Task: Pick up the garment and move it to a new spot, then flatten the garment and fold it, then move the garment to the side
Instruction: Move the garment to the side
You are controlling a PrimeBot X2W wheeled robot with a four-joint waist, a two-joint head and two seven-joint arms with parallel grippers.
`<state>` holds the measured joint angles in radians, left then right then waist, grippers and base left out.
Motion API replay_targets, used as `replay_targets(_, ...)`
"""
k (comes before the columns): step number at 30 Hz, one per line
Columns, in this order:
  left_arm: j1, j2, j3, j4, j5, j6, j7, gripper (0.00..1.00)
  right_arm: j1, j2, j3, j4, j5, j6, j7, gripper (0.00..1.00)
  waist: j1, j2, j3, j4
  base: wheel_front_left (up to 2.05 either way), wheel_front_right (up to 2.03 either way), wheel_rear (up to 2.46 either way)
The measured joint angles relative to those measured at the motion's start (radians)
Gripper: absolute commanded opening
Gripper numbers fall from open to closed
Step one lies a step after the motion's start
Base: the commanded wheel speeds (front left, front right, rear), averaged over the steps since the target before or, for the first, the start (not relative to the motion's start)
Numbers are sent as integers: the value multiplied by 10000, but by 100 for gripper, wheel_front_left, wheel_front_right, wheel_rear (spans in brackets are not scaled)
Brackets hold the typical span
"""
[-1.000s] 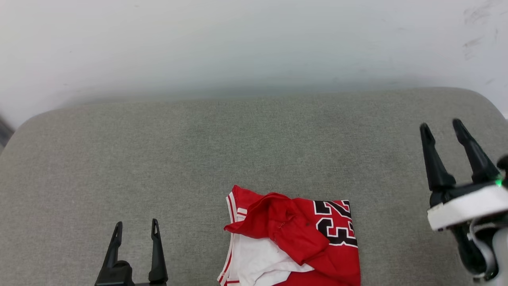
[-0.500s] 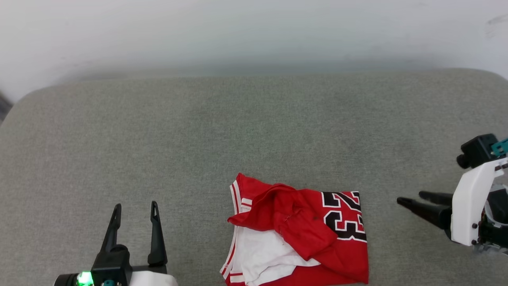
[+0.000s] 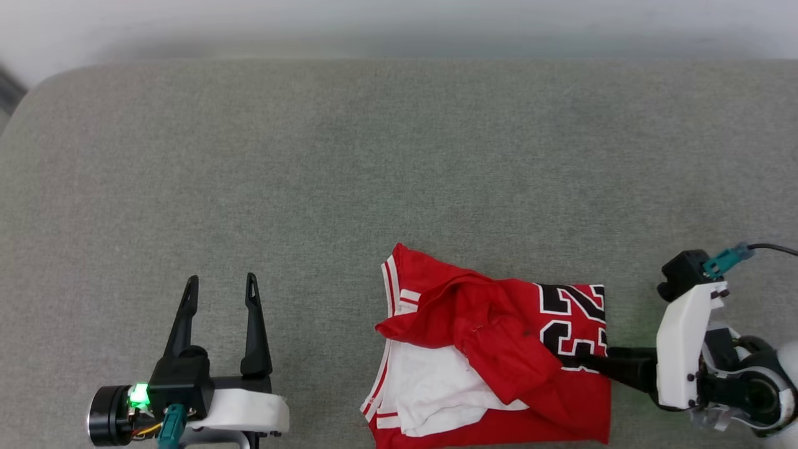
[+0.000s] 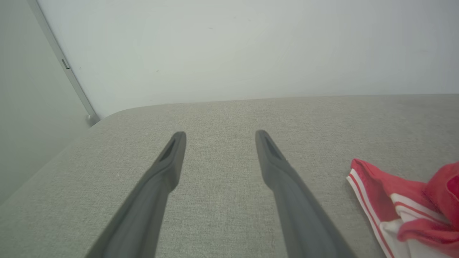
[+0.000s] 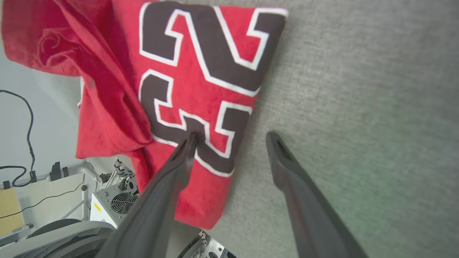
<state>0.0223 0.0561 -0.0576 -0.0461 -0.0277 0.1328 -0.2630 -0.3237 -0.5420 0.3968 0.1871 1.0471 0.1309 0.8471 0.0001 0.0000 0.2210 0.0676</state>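
— Where is the left gripper (image 3: 221, 278)?
— Over the grey pad (image 3: 312, 156), fingers spread with nothing between them, well apart from the garment.
— And the garment (image 3: 486, 324)?
— It lies crumpled right of centre by the pad's near edge, with white cloth showing and "23" on its right side.
— The right gripper (image 5: 232, 135)?
— Spread too and pointing left. One finger is over the "23", the other over bare pad just beside the garment's edge. It pinches nothing.
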Motion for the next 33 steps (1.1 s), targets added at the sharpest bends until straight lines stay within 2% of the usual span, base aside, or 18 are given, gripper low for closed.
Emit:
replay_targets(6,-248,-12,-63,15,0,-15,0,100,-206,353,499,449,140,8,-405,100,0,0,441,263,0,0,0)
replay_targets(12,-435,-27,-138,63,-2,-21,0,100,-489,374,1131,736,52,15,-750,100,-1,0,685,433,0,0,0)
replay_targets(13,-459,-29,-151,71,-4,-19,0,100,-521,339,1227,757,8,25,-844,70,-1,0,703,450,0,0,0)
replay_targets(14,-477,-31,-169,81,-8,-19,0,100,-560,303,1327,775,-12,27,-936,0,-1,0,713,468,0,0,0)
replay_targets(24,-174,-42,-150,257,-19,-4,0,100,-1076,-127,2646,276,-282,0,-2243,0,0,0,118,379,0,0,0)
replay_targets(33,411,-46,92,150,-31,128,0,100,-2366,-1442,3643,-1264,-602,2,-2541,0,0,0,-596,-477,0,0,0)
